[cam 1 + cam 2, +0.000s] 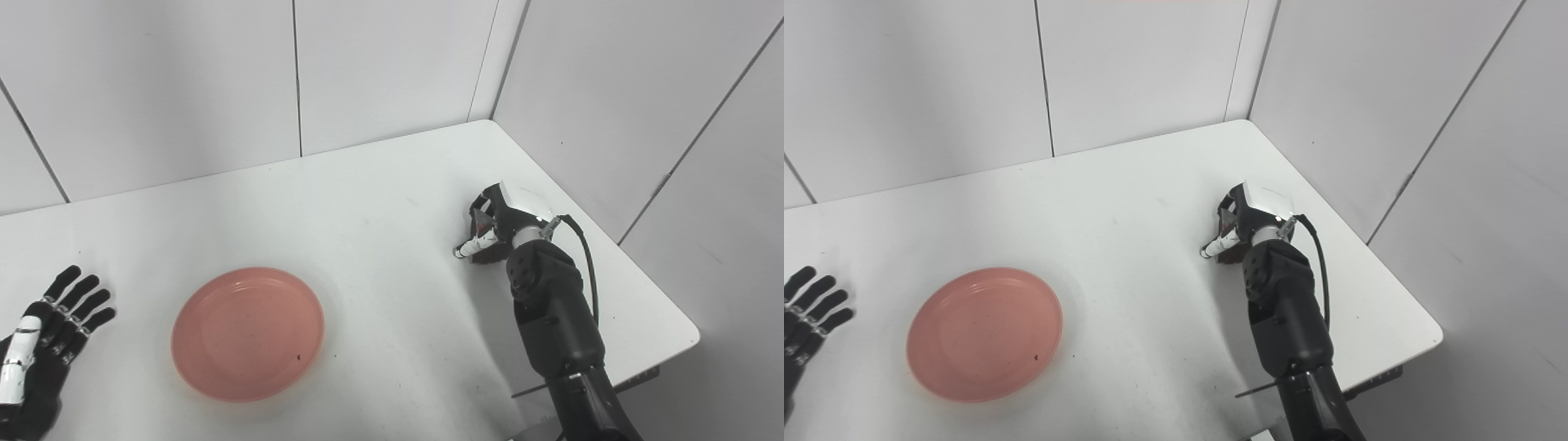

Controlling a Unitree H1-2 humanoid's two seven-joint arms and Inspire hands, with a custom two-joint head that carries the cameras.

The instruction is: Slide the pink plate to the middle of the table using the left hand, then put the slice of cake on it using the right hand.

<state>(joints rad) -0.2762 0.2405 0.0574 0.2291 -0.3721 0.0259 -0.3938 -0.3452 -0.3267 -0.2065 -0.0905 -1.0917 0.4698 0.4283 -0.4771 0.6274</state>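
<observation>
Cake slice [482, 222] at right side of table [380, 202], right hand [499, 223] curled round it; looks soft, crushable, so hold low at sides, lightly. Pink plate [247, 334] rigid, slides easily. Left hand [52, 324] splayed, holding nothing

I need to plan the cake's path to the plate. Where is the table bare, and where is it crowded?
Bare: the wide strip between the pink plate and the right hand, and the table's far half up to the wall. Crowded: the right edge, where that hand closes around the cake slice; the left hand lies left of the plate.
</observation>
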